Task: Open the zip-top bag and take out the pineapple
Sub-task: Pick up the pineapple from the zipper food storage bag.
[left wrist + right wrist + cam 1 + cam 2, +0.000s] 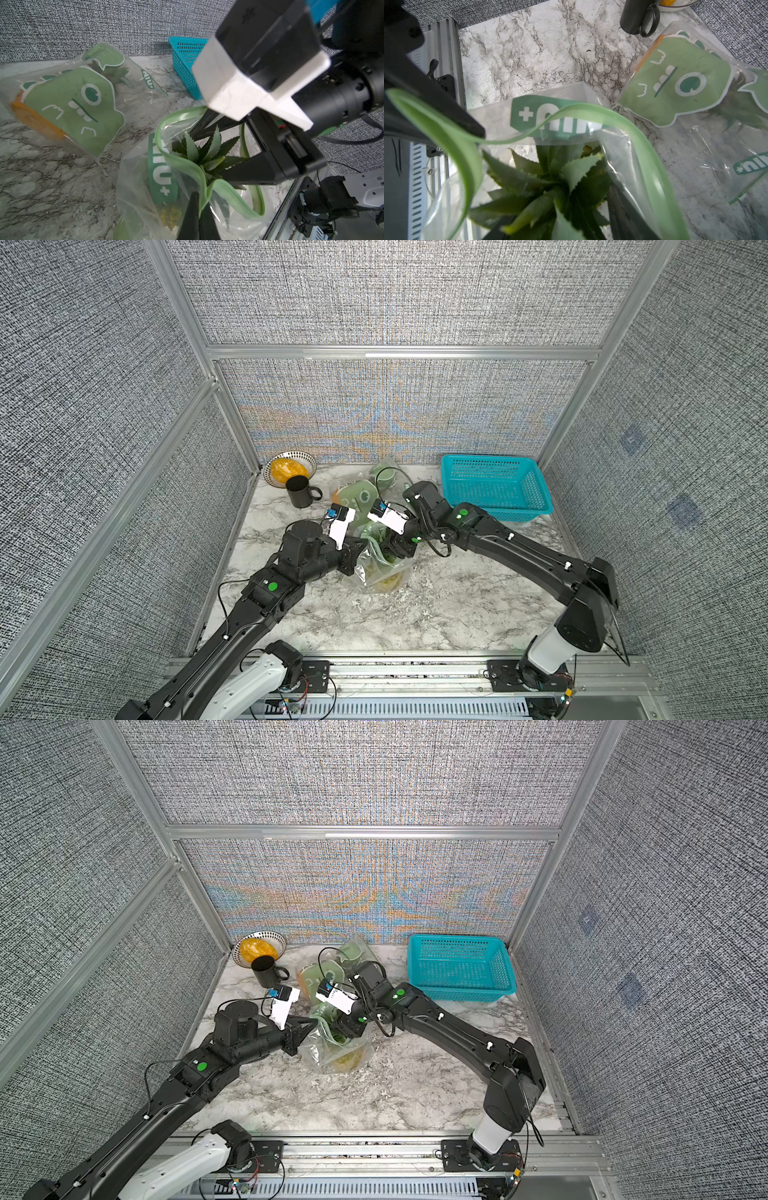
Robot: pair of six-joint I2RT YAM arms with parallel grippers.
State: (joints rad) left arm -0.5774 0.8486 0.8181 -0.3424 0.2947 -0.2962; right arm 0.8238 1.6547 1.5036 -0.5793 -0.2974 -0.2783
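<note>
At the worktop's (436,614) middle, the left gripper (199,205) pinches the open zip-top bag's (135,199) green rim. The right gripper's (205,153) jaws straddle the pineapple's (550,187) leaves; I cannot tell whether they squeeze.

Marble-pattern counter (415,614). Back left: striped bowl (308,464), black mug (300,491) just beside it. Back right: teal basket (490,457). Centre back: printed bag (357,493), lying flat. Centre: zip-top bag (380,572), standing, mouth up.

Pineapple (207,149) in zip-top bag (365,568), table (415,614) centre; second bag (357,493) behind; basket (494,485) right-rear; mug (300,491), bowl (289,466) left-rear.
</note>
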